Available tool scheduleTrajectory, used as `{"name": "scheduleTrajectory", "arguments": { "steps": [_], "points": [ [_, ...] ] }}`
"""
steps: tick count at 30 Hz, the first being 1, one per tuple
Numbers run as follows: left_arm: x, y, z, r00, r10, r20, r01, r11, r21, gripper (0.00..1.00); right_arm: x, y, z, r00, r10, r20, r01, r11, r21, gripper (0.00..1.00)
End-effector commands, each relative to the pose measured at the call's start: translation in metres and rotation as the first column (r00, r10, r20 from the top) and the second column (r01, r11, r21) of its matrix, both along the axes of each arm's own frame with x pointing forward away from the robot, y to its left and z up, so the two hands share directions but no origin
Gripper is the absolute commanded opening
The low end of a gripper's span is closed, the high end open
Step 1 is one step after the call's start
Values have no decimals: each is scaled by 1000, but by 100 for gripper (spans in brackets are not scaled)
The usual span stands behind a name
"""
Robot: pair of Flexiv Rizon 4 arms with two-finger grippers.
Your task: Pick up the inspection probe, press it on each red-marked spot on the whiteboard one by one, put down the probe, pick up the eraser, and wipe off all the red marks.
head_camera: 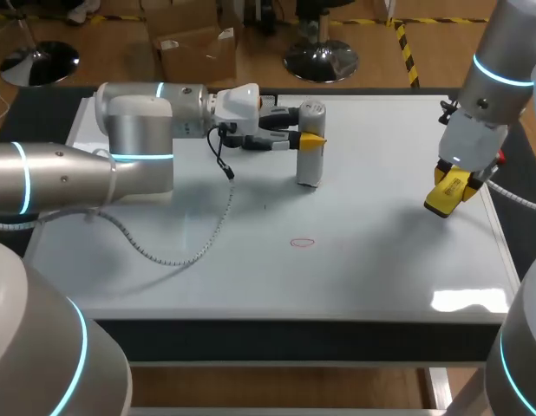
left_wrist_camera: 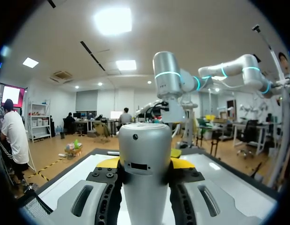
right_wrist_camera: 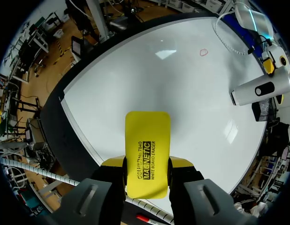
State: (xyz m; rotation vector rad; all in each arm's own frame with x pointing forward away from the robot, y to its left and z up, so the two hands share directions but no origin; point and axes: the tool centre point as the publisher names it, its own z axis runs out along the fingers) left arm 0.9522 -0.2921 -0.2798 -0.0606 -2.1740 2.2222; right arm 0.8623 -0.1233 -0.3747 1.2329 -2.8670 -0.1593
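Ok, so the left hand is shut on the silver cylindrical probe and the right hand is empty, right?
Not quite. The left hand does grip the silver cylindrical probe, but the right hand is not empty: the right wrist view shows it shut on a yellow rectangular eraser.

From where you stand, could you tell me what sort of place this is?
Probably a robot test bench: a flat white whiteboard serves as tabletop, bearing a red circle mark; my left hand grips a silver cylindrical probe, my right hand a yellow rectangular board eraser.
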Motion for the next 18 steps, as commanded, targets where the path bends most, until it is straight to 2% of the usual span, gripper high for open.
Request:
{"name": "scheduleTrajectory", "arguments": {
  "steps": [1, 18],
  "points": [
    [2, -3, -2, 1000, -4, 4, 4, 1000, 1, 0, 0, 0, 0, 1000, 2, 0, -2, 1000, -4, 0],
    [3, -2, -5, 1000, 7, 17, -7, 1000, 24, 0, 0, 0, 0, 1000, 2, 0, -2, 1000, -4, 0]
  ]
}}
